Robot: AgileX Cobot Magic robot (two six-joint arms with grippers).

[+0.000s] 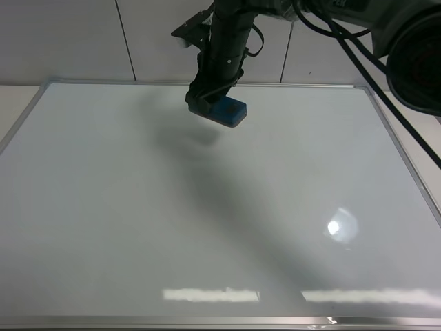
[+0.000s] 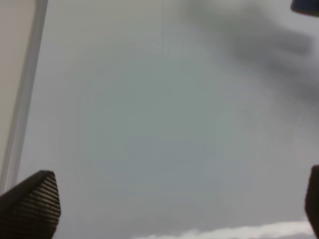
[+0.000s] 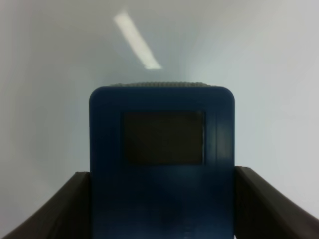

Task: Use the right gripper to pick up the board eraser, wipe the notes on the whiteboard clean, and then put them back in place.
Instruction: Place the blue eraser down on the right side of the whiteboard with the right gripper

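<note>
A glossy whiteboard in a thin metal frame fills the high view. Along its near edge, at the bottom of the frame, two strips of reflected ceiling light lie side by side, with a round glare spot just above them at lower right. No notes show anywhere on the white surface, so by the look of it your wiping is done.

The left gripper is out of the high view. Its wrist camera shows two ribbed fingertips set wide apart with nothing between them, over bare board beside the frame rail. A sliver of blue at the edge of that view puts the eraser well away from that arm.

A broad soft shadow crosses the middle of the frame and climbs to the upper centre, where the right gripper hangs just inside the board's far edge. It is clamped on the board eraser, one dark finger on each long side. The block juts out of the jaws toward the right of the frame and a little downward, its long axis running nearly along the far rail. In the right wrist view that axis points straight out from between the fingers, blue back facing the camera.

The smudge of shadow sits below and left of the block, so you are probably holding it clear of the surface. No tray or marked resting place shows, so judge the put-down from the far rail. A tiled grey wall closes the top of the frame.
</note>
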